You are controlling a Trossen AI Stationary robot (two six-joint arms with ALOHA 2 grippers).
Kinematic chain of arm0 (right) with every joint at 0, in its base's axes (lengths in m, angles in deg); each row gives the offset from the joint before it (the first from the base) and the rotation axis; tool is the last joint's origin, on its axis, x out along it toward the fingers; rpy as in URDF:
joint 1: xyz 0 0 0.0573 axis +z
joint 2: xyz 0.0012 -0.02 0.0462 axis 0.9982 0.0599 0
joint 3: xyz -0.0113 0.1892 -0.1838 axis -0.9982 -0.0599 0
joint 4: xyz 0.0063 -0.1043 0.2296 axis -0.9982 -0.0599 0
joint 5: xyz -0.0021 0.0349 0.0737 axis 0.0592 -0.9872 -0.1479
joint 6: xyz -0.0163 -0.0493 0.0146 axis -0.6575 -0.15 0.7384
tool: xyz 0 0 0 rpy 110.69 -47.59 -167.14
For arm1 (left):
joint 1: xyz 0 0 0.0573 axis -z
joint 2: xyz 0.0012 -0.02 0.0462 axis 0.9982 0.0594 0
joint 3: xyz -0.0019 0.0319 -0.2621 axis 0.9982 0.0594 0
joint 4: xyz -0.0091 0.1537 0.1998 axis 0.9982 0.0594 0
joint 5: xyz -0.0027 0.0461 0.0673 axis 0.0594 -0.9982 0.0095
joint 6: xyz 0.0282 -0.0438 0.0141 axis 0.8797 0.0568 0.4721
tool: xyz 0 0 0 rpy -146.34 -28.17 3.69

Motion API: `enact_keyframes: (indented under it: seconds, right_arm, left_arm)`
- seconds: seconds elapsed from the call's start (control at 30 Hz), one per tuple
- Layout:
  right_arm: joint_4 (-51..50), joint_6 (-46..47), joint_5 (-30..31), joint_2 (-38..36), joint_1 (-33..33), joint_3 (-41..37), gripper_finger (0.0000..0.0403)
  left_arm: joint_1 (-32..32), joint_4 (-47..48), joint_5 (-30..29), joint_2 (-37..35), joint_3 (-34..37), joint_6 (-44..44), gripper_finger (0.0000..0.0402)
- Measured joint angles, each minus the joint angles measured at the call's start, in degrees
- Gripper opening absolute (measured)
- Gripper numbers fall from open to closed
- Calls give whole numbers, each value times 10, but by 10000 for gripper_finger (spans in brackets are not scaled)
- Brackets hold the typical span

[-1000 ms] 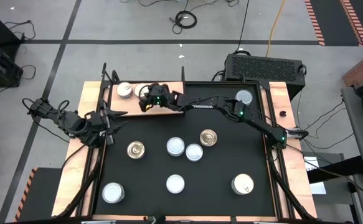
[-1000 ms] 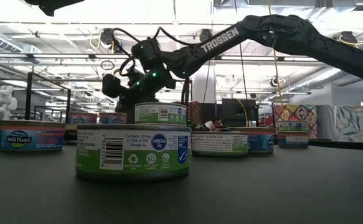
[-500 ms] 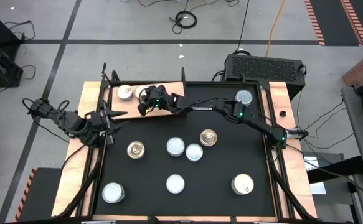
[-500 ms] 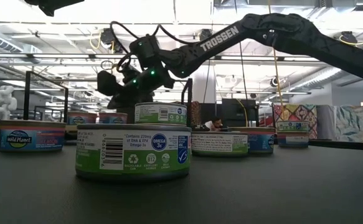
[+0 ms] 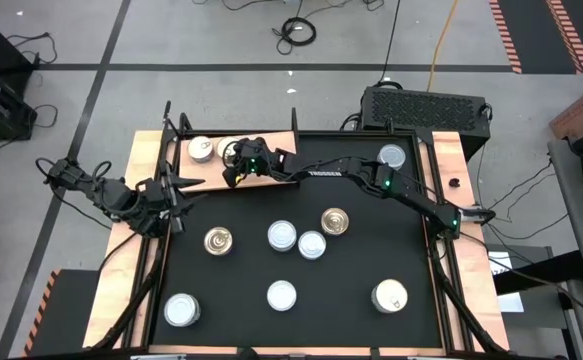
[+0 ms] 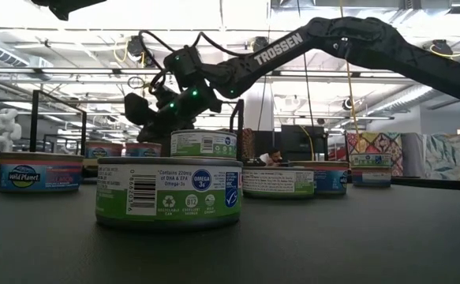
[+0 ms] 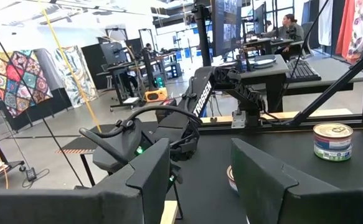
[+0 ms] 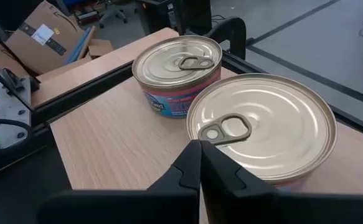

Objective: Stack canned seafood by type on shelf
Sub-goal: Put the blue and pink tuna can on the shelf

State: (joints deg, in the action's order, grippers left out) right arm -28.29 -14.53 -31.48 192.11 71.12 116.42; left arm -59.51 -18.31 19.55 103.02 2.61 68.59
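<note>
Two gold-topped tins (image 8: 262,127) (image 8: 177,73) stand upright, flat ends up, side by side on the light wooden shelf (image 5: 271,175) at the far left corner of the worktop; the pull tab of the nearer one points toward the right gripper (image 8: 200,163), whose jaws are closed and empty just short of that tin. The remaining tins stand upright on the black mat (image 5: 371,250), some stacked on others: two gold-topped ones (image 5: 218,240) (image 5: 335,221), a touching pair of pale-topped ones (image 5: 283,235) (image 5: 312,245) between them, three more (image 5: 182,309) (image 5: 282,295) (image 5: 390,295) along the near edge, and one (image 5: 393,156) at the far right corner. The left gripper (image 5: 176,190) waits over the worktop's left edge with its jaws apart, holding nothing. The room has a grey floor with cables. The low view shows the printed labels, a green-labelled tin (image 6: 168,191) nearest the camera, and the right arm (image 6: 324,43) reaching in from above. Only the left wrist view shows people seated at desks (image 7: 287,28) beyond the worktop.
</note>
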Motion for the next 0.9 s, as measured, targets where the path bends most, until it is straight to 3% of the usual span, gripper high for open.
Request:
enact_keyframes:
  seconds: [0.9]
  right_arm:
    - [27, 23, 48, -2, -10, 0, 0]
  left_arm:
    - [0, 3, 0, 0, 0, 10, 171]
